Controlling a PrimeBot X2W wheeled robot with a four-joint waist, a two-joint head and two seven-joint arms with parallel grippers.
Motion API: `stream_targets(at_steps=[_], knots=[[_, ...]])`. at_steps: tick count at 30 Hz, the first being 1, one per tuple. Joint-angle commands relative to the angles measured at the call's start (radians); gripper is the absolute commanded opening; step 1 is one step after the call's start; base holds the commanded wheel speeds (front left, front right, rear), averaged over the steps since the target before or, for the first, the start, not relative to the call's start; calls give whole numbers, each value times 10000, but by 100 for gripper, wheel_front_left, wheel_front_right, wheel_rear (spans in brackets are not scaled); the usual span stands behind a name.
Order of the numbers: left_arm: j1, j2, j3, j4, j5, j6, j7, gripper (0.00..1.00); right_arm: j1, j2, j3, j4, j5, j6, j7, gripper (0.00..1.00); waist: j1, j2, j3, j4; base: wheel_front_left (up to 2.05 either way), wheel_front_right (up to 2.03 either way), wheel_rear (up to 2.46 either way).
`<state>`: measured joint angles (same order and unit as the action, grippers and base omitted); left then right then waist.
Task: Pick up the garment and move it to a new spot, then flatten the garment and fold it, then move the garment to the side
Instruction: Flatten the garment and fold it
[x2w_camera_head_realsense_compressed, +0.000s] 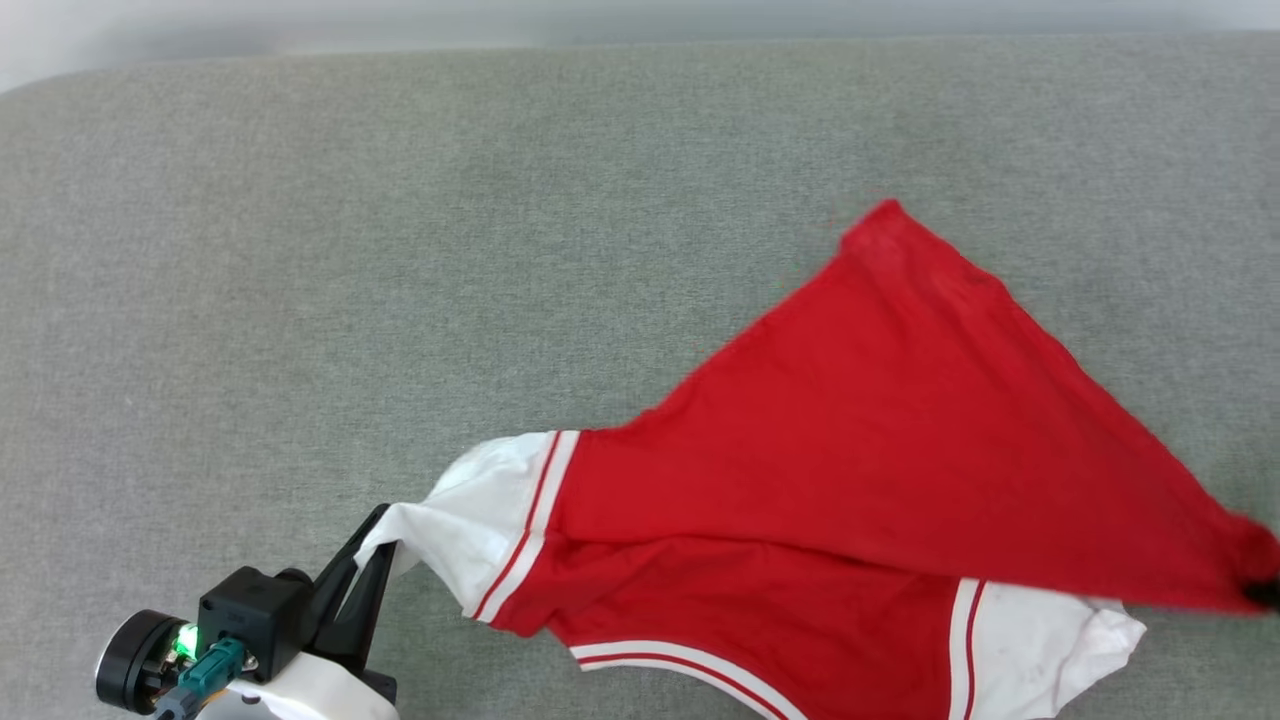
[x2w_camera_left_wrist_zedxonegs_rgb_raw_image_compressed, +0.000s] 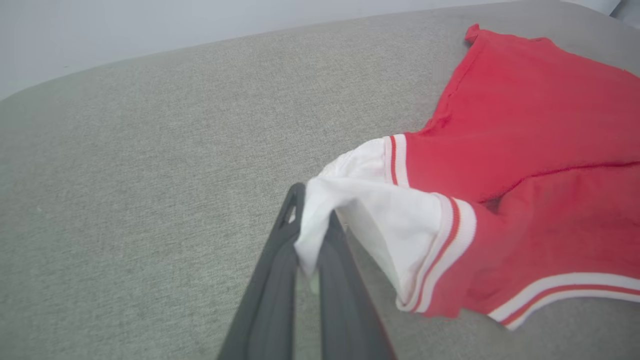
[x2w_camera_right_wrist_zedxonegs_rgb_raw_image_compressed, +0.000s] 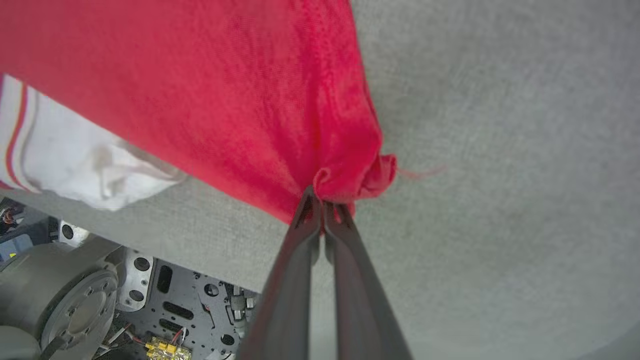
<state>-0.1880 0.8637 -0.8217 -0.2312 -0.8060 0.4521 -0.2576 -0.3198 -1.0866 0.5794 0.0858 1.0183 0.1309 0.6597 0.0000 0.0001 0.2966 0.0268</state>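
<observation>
Garment (x2w_camera_head_realsense_compressed: 860, 470): left gripper (x2w_camera_left_wrist_zedxonegs_rgb_raw_image_compressed: 314, 210) pinches sleeve edge, right gripper (x2w_camera_right_wrist_zedxonegs_rgb_raw_image_compressed: 322, 197) pinches red corner; grey surface (x2w_camera_head_realsense_compressed: 300, 250) spreads leftward.

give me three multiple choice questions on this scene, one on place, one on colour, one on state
1. Where does the left tool grip the shirt? A) collar B) white sleeve C) number
2. What colour is the surface under the shirt? A) grey B) blue C) brown
3. How is the right tool? A) open above the shirt B) open on the surface C) shut on a red corner

Answers: 1 B, the left wrist view shows white sleeve cloth pinched in it; 2 A, grey fabric lies all round; 3 C, it pinches bunched red cloth.
</observation>
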Motion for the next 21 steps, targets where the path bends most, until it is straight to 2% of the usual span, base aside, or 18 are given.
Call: stream_targets(at_steps=[1, 6, 9, 10, 11, 21], knots=[[92, 15, 2, -6, -15, 1, -15, 0, 869, 97, -213, 188, 172, -3, -247, 0, 0, -1, -60, -74, 0, 0, 0], [68, -10, -13, 58, -21, -10, -9, 0, 2433, 684, -469, 489, 201, -3, -529, 0, 0, -1, -32, -128, 0, 0, 0], [25, -33, -39, 89, 4, -37, 22, 0, 2737, 930, -638, 543, 118, -3, -596, 0, 0, -1, -43, -151, 0, 0, 0], [12, -44, -46, 102, -4, -45, 37, 0, 2746, 991, -821, 525, 124, -3, -605, 14, 0, -1, -58, -169, 0, 0, 0], [20, -34, -52, 111, -8, -41, 39, 0, 2691, 1000, -1052, 463, 92, -3, -616, 100, 0, -1, -72, -195, 0, 0, 0], [-260, -156, -156, 78, 144, -127, 106, 0, 798, 745, -3523, -1393, -410, -3, -297, 100, 0, -1, 92, -69, 0, 0, 0]])
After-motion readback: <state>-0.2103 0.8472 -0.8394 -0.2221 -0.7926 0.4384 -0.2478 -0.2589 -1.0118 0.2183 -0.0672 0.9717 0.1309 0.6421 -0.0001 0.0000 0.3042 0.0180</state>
